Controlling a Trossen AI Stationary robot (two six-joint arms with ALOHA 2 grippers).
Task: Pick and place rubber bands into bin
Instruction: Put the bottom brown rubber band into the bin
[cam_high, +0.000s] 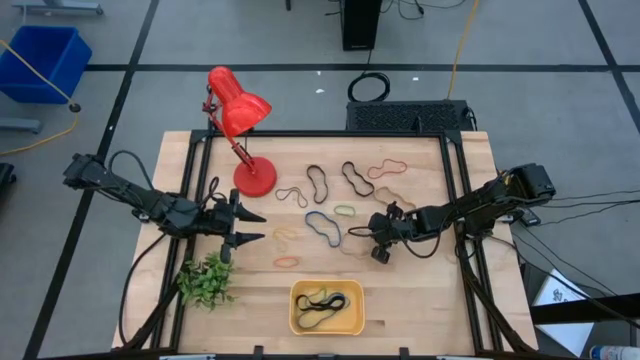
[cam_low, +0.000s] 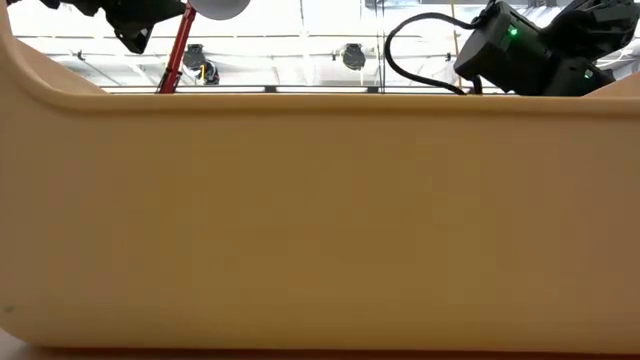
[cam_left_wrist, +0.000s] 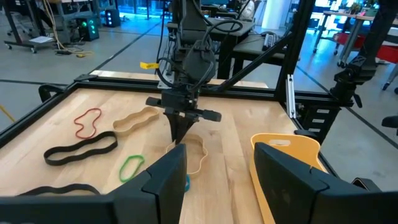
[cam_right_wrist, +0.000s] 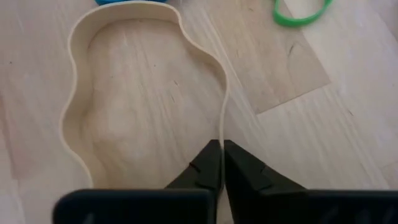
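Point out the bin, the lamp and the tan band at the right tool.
bin (cam_high: 295, 322): high view, left rim.
lamp (cam_high: 240, 104): high view, red shade.
tan band (cam_right_wrist: 73, 106): right wrist view, the loop's curved side.

Bright even overhead light, soft shadows, low view blurred close-up

This looks like a robot lab or workshop. A wooden table (cam_high: 420, 300) with a black metal frame (cam_high: 330, 134) stands on a grey floor (cam_high: 560, 100) marked with dark lines, and cables (cam_high: 372, 86) and a blue crate (cam_high: 45, 60) lie around it. Past the table, the room holds more black frames (cam_left_wrist: 292, 56), stands with gear (cam_left_wrist: 354, 81) and glowing screens (cam_left_wrist: 130, 5).
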